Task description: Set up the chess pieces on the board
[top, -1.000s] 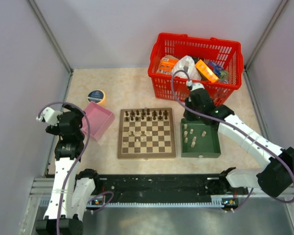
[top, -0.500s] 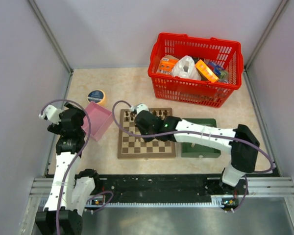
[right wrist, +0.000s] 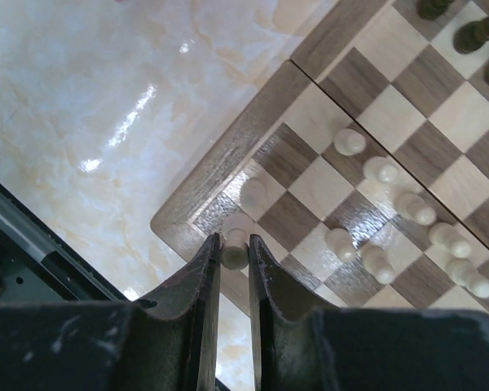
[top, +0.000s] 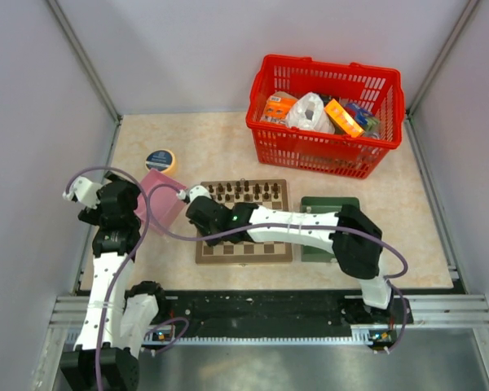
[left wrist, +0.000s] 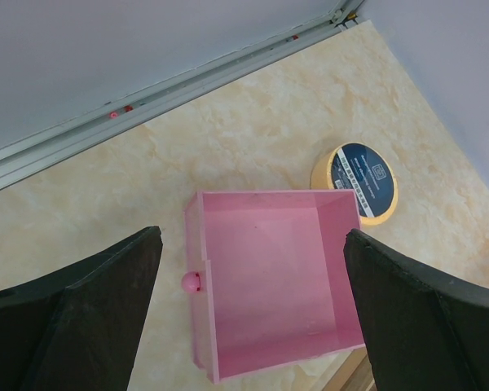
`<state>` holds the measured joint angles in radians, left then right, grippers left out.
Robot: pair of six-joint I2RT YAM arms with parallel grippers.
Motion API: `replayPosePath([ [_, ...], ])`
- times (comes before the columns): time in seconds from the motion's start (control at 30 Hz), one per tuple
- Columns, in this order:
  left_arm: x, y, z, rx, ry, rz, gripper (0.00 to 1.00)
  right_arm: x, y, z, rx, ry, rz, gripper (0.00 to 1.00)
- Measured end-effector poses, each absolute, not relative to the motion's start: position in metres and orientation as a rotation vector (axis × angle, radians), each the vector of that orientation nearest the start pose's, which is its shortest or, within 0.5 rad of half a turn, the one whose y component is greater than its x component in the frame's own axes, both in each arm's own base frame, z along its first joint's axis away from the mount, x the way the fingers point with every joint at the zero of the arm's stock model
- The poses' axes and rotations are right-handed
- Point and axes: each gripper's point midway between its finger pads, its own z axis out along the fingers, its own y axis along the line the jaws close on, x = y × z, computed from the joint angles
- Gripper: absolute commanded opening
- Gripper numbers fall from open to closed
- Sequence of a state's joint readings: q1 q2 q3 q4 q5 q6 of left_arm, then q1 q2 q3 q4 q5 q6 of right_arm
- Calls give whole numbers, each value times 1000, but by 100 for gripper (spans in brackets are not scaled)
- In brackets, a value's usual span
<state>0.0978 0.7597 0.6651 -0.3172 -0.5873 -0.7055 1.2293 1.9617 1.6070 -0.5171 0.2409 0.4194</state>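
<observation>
The right gripper (right wrist: 234,244) is pinched nearly shut on a small pale cream turned chess piece (right wrist: 235,254), holding it over the corner square at the near left of the square wooden chessboard with brown and cream checks and a mid-brown border (top: 244,257). Whether the piece's base touches the square cannot be told. The right arm stretches low across the board from its right side to that corner, hiding most of the middle squares in the overhead view.

More pale cream chess pieces (right wrist: 381,169) stand on the board's near rows, in a loose line running rightward from the held one; a single cream piece (right wrist: 253,191) stands one square in from the left border. A row of dark brown chess pieces (top: 244,192) lines the board's far edge.

The left gripper (left wrist: 250,236) hangs with its black fingers (left wrist: 106,309) spread wide and nothing between them, above an open-topped pink plastic box (left wrist: 269,277) that sits just beside the board's left border. A round yellow roll of tape with a dark blue label (left wrist: 359,183) lies beyond that box, farther from the board. A dark green rectangular tray (top: 330,204) lies just beside the board's right border, partly covered by the right arm. A red plastic mesh basket (top: 310,151) of packaged goods stands past the board's far right corner.
</observation>
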Motion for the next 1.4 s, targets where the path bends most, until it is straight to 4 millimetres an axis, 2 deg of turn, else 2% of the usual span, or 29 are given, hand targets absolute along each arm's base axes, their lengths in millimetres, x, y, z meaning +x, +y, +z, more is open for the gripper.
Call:
replayPosePath([
  [0.13, 272, 101, 208, -1074, 1588, 169, 99, 185, 473, 103, -902, 2312, 454, 13],
  [0.47, 271, 102, 209, -1077, 1580, 169, 99, 177, 476, 79, -947, 2351, 432, 14],
  [1.4, 269, 104, 204, -1083, 1586, 178, 99, 174, 478, 67, -973, 2380, 426, 17],
])
